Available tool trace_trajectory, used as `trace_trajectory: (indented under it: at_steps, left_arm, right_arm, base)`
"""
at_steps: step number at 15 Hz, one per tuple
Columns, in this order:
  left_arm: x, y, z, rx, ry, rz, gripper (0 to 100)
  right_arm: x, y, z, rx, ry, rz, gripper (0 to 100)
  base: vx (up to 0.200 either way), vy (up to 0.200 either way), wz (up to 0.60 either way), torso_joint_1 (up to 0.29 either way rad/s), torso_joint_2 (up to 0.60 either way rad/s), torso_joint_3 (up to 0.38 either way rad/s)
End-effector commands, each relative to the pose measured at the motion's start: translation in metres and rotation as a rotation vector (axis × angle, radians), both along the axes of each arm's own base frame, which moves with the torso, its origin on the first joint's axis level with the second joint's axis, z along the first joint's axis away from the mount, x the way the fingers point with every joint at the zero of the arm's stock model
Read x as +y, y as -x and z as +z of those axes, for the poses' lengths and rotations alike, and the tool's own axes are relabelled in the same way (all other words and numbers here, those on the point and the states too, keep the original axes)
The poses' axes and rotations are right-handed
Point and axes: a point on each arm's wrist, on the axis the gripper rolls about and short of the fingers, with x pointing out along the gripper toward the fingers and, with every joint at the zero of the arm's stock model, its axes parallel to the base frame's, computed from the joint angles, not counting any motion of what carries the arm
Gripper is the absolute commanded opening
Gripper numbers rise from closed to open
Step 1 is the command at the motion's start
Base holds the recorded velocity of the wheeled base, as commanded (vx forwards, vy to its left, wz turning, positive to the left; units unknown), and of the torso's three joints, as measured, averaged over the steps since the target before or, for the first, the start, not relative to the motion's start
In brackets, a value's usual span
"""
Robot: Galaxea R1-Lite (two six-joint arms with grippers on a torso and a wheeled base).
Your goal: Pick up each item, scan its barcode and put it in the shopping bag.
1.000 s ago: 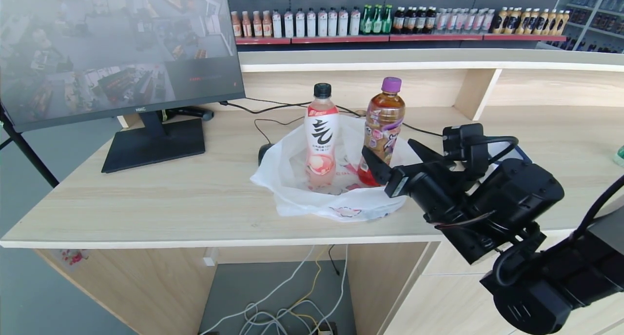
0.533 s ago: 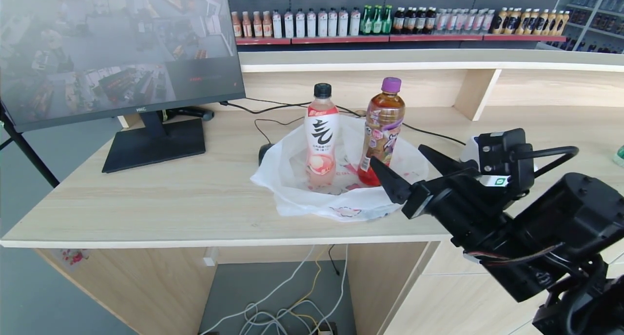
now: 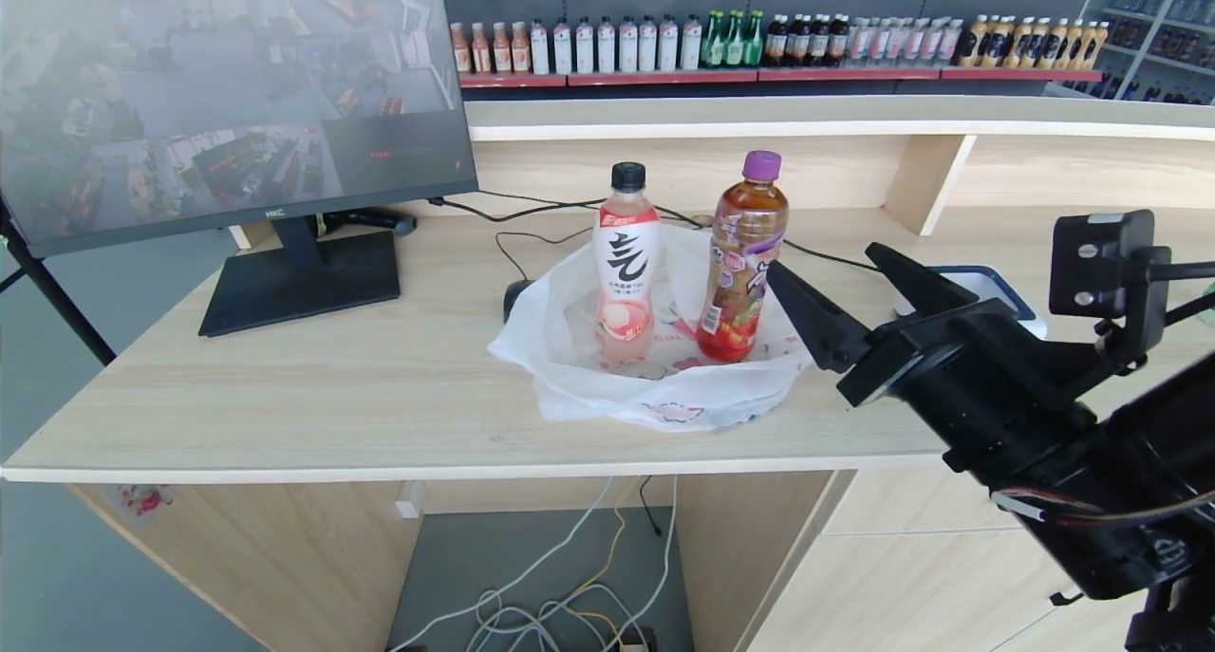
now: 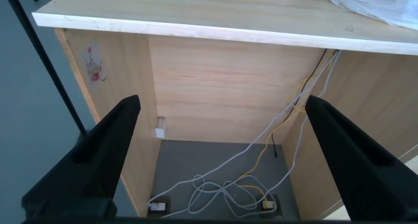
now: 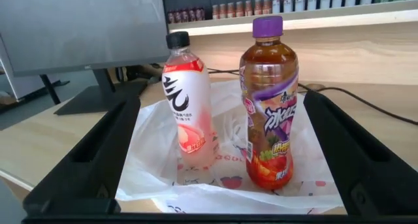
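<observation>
The pink bottle [image 3: 626, 263] and brown bottle [image 3: 745, 253] both stand in the bag [image 3: 588, 386], so bagging looks done; the right tool [image 3: 822, 257], wide open and empty, should back off gently.

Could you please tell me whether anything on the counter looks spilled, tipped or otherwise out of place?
Nothing is spilled or tipped: the pink bottle and the tea bottle stand upright, capped. Only the shopping bag looks odd, slumped flat around their bases.
</observation>
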Motion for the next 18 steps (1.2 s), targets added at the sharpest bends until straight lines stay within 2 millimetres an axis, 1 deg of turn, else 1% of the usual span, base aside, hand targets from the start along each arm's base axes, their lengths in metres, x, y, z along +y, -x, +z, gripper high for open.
trace_trajectory:
  at_steps: [1, 7, 11, 14, 18]
  left_arm:
    - [0.000, 0.000, 0.000, 0.000, 0.000, 0.000, 100]
    - [0.000, 0.000, 0.000, 0.000, 0.000, 0.000, 100]
    - [0.000, 0.000, 0.000, 0.000, -0.007, 0.000, 100]
    - [0.000, 0.000, 0.000, 0.000, -0.013, -0.002, 100]
    - [0.000, 0.000, 0.000, 0.000, -0.009, 0.000, 100]
  right_arm:
    - [-0.003, 0.004, 0.008, -0.028, -0.021, 0.000, 100]
    - [0.001, 0.003, 0.011, -0.039, -0.029, 0.011, 100]
    - [0.000, 0.007, 0.014, -0.045, -0.034, 0.019, 100]
    - [0.000, 0.008, 0.014, -0.047, -0.036, 0.019, 100]
    - [-0.007, 0.016, 0.017, -0.055, -0.043, 0.017, 100]
  base:
    - [0.000, 0.000, 0.00, 0.000, 0.00, 0.000]
    - [0.000, 0.000, 0.00, 0.000, 0.00, 0.000]
    - [0.000, 0.000, 0.00, 0.000, 0.00, 0.000]
    - [0.000, -0.200, 0.00, 0.002, 0.01, 0.001]
    - [0.000, -0.200, 0.00, 0.002, 0.00, 0.002]
